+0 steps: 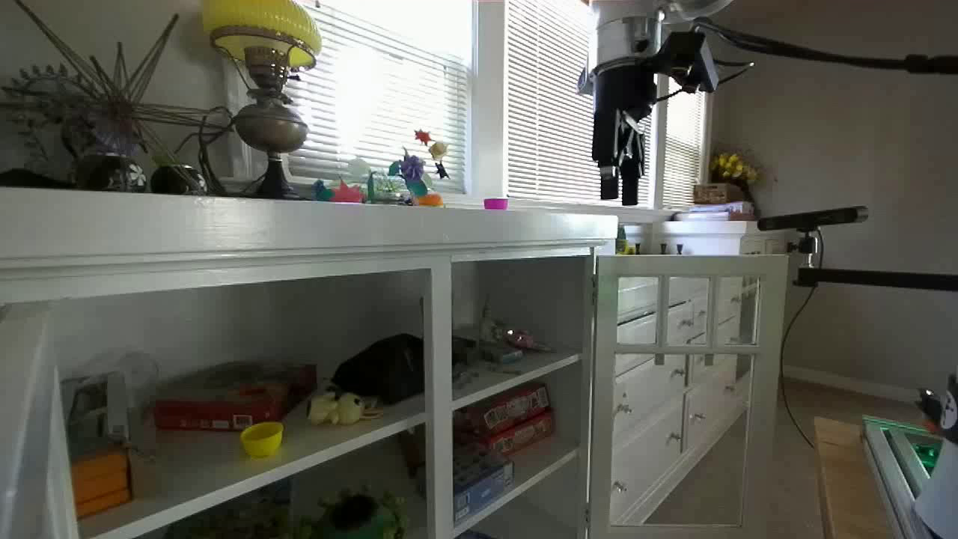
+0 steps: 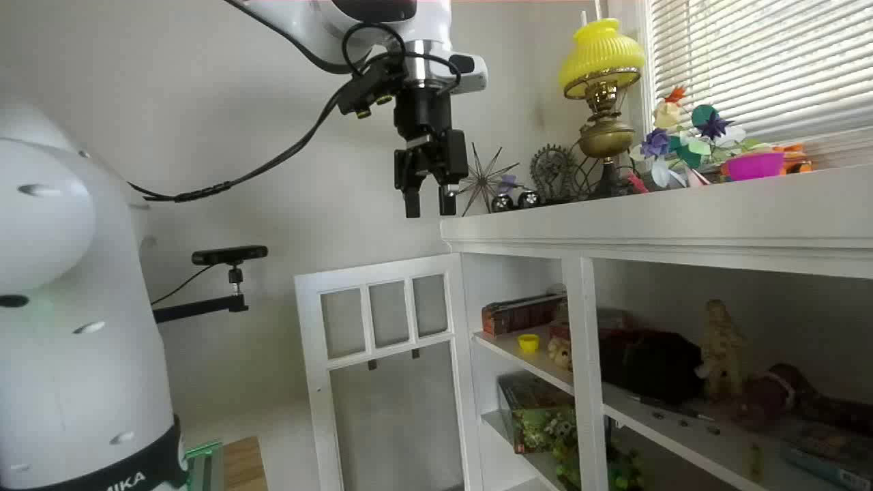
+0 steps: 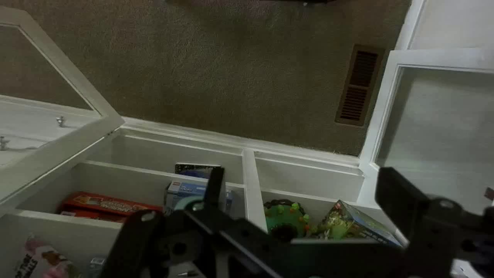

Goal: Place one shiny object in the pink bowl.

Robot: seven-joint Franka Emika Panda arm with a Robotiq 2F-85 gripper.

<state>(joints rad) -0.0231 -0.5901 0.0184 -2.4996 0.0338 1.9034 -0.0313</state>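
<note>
Honestly, I judge nothing done yet: my gripper (image 2: 430, 204) hangs with its jaws well apart and nothing between them. The pink bowl (image 2: 756, 166) sits on the cabinet (image 2: 655, 218), its inside hidden from me. Two shiny balls (image 2: 502, 202) stand near the lamp (image 2: 607, 140), so grasping, carrying and releasing one probably all remain.

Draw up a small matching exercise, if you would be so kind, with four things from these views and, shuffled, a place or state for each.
1. gripper
2. pink bowl
3. yellow cup
4. yellow lampshade

A. on a cabinet shelf
B. above a metal lamp base
C. open, in mid-air
D. on the cabinet top

Pairs: 1-C, 2-D, 3-A, 4-B
</note>
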